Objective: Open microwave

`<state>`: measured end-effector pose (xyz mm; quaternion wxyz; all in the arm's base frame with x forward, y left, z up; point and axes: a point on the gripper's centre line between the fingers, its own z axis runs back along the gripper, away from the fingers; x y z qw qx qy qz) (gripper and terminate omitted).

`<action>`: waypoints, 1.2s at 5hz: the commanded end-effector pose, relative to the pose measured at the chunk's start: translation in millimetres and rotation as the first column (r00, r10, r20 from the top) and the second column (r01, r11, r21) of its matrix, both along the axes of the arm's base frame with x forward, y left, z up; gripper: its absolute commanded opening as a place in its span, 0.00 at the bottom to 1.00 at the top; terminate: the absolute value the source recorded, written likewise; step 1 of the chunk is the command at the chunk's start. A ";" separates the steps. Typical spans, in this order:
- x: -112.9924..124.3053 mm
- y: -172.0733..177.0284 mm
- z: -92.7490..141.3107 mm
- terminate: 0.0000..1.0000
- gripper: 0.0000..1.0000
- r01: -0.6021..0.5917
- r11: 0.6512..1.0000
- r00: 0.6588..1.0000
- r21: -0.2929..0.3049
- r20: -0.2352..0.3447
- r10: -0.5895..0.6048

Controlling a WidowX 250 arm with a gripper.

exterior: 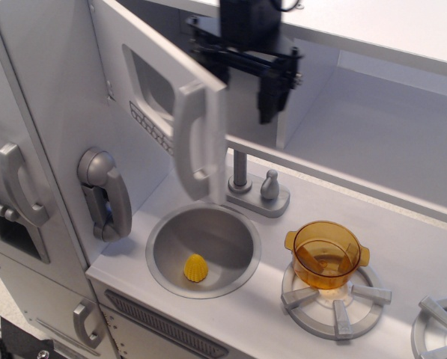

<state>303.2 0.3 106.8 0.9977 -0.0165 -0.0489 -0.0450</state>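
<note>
The microwave door (159, 82) is a flat grey panel with a rounded dark window, a row of small buttons and a long silver handle (193, 142). It stands swung well out toward the left over the sink. My black gripper (242, 82) is just behind the door's free edge, in front of the open microwave cavity. One finger (272, 93) shows clearly; the other is partly hidden behind the door. The fingers stand apart and hold nothing.
A sink (203, 250) holds a small yellow object (196, 267). A faucet (257, 191) stands behind it. An amber pot (326, 254) sits on a burner. A toy phone (103, 194) and the fridge door handle (19, 183) are at left.
</note>
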 end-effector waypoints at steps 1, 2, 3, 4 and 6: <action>-51.2 40.4 18.9 0.00 1.00 0.023 0.999 0.999 0.034 0.047 -0.024; -70.8 58.1 14.2 0.00 1.00 0.026 0.998 0.998 0.063 0.053 -0.029; -80.4 67.7 14.8 0.00 1.00 0.021 0.998 0.998 0.062 0.051 -0.024; -79.7 54.0 34.1 0.00 1.00 0.014 1.000 0.997 0.011 0.081 -0.015; -76.8 49.4 70.2 0.00 1.00 -0.084 0.995 0.989 -0.062 0.115 0.091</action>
